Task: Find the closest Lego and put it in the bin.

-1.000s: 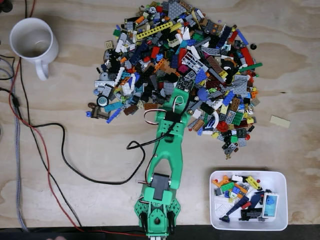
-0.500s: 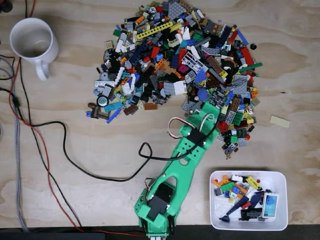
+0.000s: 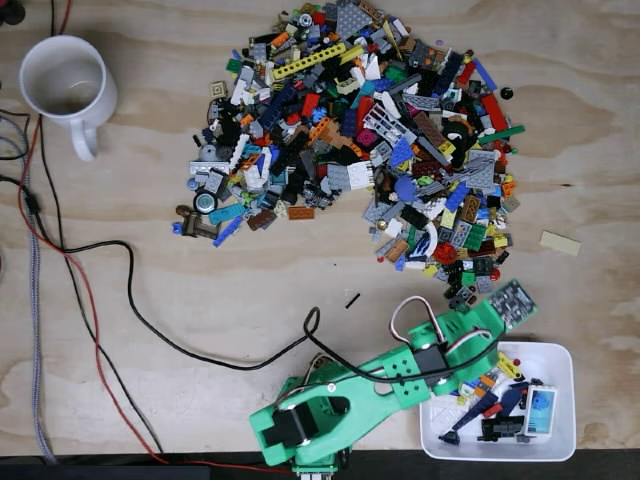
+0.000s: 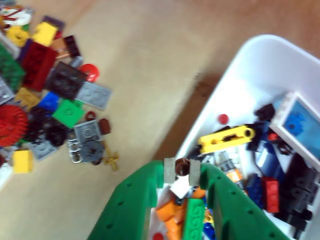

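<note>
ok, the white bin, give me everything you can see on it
The bin is a shallow white tray that looks like plastic, rectangular with rounded corners, lying flat on the wooden table at lower right in the fixed view. It holds mixed Lego: a yellow beam, black, blue, orange and red bits, and a white-framed blue panel. The green arm's hand hangs over its left edge.

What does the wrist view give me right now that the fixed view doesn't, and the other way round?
Wrist view alone: a small brown piece pinched at the end effector tips, over the bin's near edge. Fixed view alone: the white mug, the cables and the whole Lego pile. Both: the bin and its yellow piece.
</note>
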You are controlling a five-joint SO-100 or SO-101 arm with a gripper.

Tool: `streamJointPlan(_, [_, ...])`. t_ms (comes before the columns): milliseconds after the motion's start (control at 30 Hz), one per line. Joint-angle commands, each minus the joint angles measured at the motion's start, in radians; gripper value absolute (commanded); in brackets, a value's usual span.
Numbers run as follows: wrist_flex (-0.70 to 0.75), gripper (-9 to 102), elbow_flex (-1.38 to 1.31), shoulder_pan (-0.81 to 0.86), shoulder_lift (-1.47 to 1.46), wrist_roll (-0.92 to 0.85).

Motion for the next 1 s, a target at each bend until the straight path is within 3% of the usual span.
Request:
streamJointPlan(0, [-0.029, 5, 0.038, 0.118, 0.103, -0.051])
streamJointPlan(200, [-0.058, 5, 0.13, 0.204, 0.152, -0.095])
streamJointPlan(367, [-0.121, 16, 0.199, 0.209, 0.192, -0.103])
streamJointPlan(467, [-0.166, 29, 0.219, 0.164, 0.213, -0.058])
streamJointPlan(533, [-0.179, 28, 0.216, 0.112, 0.227, -0.025])
streamJointPlan(600, [-0.173, 23, 0.212, 0.035, 0.25, 0.02])
streamJointPlan(667, [-0.167, 2, 0.219, -0.072, 0.291, 0.066])
streamJointPlan(967, [0.083, 0, 0.344, -0.732, 0.535, 0.221])
